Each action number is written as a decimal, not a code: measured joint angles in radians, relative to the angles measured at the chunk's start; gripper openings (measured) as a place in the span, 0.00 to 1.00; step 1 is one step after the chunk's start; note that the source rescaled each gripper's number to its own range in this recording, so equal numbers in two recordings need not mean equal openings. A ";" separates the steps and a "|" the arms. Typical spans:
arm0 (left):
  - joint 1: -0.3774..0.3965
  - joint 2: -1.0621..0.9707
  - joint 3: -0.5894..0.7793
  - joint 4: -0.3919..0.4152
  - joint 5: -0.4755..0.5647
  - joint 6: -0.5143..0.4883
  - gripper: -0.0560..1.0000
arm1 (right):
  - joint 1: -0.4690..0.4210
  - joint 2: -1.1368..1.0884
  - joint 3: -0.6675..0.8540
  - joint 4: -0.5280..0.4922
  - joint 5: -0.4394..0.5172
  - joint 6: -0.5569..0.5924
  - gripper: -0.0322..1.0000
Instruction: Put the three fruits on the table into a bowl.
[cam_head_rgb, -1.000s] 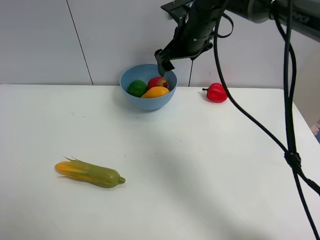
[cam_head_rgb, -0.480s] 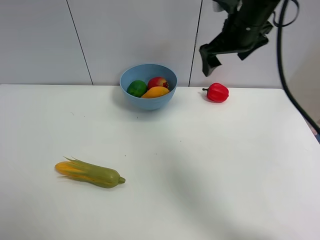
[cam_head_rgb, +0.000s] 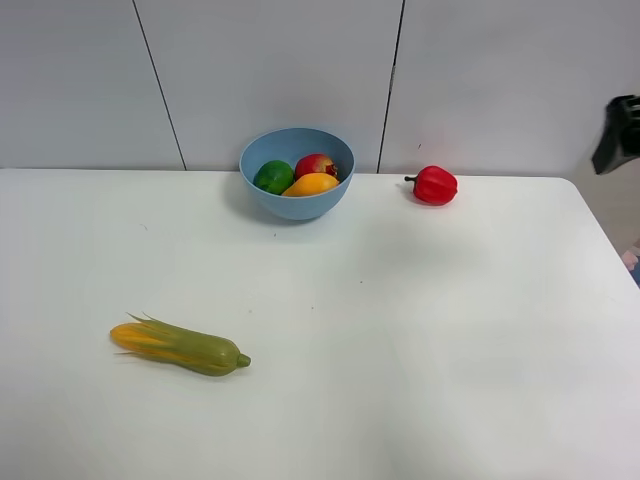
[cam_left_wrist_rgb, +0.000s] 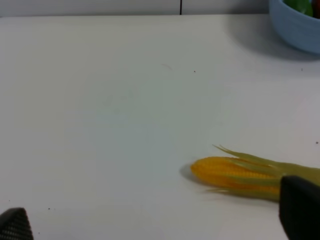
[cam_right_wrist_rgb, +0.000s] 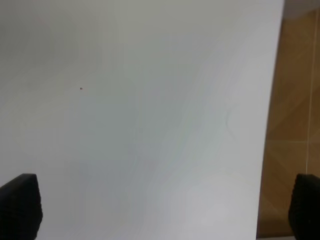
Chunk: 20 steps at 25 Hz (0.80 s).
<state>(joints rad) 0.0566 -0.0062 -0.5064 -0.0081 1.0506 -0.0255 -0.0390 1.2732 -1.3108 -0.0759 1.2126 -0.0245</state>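
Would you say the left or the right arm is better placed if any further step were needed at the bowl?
Probably the left: its open hand views the bowl holding all three fruits; the right hand is at the table's far edge.

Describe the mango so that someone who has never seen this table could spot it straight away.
Find the light blue bowl at the back of the white table, near the wall. Three fruits sit inside it; the mango is the oval orange-yellow one at the front, with the green lime to its left and the red pomegranate behind it.
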 joint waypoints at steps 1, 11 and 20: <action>0.000 0.000 0.000 0.000 0.000 0.000 0.99 | -0.022 -0.045 0.020 0.003 0.000 0.000 1.00; 0.000 0.000 0.000 0.000 0.000 0.000 0.99 | -0.126 -0.533 0.264 0.076 -0.026 0.009 1.00; 0.000 0.000 0.000 0.000 0.000 0.000 0.99 | -0.126 -0.977 0.532 0.143 -0.244 0.009 1.00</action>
<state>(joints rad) 0.0566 -0.0062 -0.5064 -0.0081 1.0506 -0.0255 -0.1651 0.2964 -0.7786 0.0672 0.9681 -0.0154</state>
